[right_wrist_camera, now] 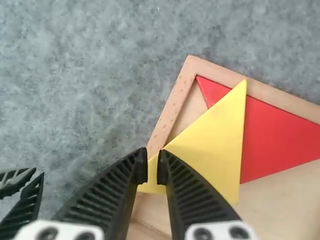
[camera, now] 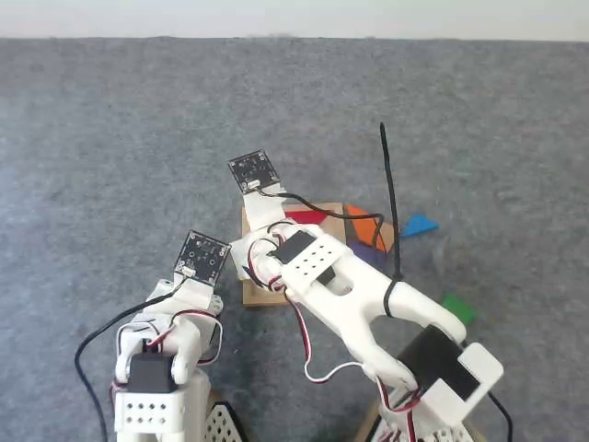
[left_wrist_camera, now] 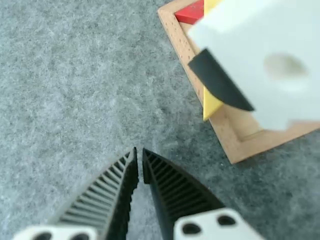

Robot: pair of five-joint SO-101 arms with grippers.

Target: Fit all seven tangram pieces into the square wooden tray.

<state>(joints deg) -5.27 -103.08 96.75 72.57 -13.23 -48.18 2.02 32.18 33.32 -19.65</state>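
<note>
Right gripper: jaws clamped on yellow triangle corner, at tray left rim. Left gripper: jaws together, over table left of tray.

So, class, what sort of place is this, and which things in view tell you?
Probably a robotics test bench: two white robot arms side by side on a grey felt-like mat, with a wooden tray of coloured tangram pieces under them, the right pincer shut on a yellow triangle.

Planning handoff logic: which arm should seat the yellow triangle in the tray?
Right. The right gripper pinches a corner of the yellow triangle lying across the tray rim; the left gripper is shut over carpet beside it.
</note>
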